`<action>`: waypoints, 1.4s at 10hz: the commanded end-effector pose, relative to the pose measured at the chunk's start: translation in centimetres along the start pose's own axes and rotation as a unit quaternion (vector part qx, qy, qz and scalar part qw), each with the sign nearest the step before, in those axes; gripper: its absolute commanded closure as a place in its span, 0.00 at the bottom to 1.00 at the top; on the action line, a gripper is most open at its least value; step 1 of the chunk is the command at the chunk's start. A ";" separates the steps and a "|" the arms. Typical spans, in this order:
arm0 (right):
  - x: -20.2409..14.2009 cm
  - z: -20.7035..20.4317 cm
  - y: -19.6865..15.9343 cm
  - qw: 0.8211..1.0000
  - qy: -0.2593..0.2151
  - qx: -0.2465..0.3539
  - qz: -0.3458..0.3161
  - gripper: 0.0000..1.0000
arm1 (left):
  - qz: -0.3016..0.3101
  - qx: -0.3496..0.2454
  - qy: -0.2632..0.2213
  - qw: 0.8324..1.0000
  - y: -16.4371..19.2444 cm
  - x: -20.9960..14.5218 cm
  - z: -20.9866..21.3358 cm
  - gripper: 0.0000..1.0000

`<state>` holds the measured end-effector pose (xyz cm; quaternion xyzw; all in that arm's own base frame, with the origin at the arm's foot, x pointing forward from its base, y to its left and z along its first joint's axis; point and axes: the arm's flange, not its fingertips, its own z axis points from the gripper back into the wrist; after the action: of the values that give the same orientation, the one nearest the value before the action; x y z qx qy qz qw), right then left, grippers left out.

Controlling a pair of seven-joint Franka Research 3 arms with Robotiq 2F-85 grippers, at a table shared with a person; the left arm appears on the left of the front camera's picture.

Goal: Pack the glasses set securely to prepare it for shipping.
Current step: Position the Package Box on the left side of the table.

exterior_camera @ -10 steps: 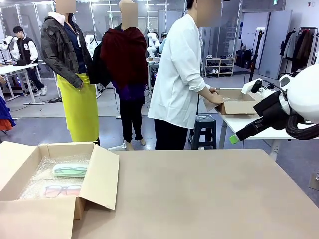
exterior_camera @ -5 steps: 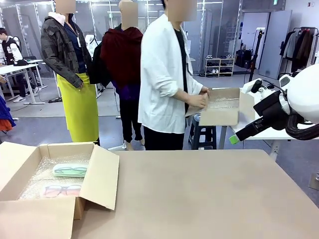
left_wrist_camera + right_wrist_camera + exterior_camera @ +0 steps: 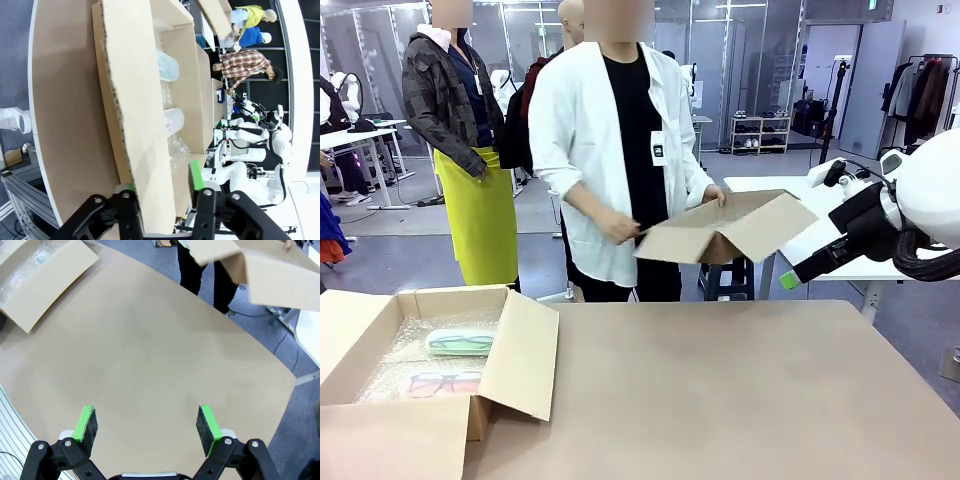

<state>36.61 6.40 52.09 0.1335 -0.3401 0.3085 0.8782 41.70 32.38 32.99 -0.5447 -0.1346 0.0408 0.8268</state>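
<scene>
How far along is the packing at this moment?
Done: the mint-green case and pink case lie on bubble wrap inside the open box. In hand: the left tool straddles a box flap; the person carries a second box. Left: flaps stand open; the right tool hangs open above the table.

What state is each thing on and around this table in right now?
Box: open, flaps up, bubble wrap inside.
Mint case: lying in the box.
Pink case: lying in the box.
Second box: open, held by the person.
Left gripper: astride a box flap.
Right gripper: open, empty.
</scene>
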 end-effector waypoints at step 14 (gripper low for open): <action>-0.2 0.0 0.5 1.000 -0.003 -0.005 -0.006 0.00 | -0.363 0.384 0.088 0.845 -31.9 -2.6 -13.6 0.00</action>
<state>36.65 6.37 52.13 0.1344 -0.3404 0.3086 0.8780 40.79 6.58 57.02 -0.1290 -0.2313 -0.2640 0.9275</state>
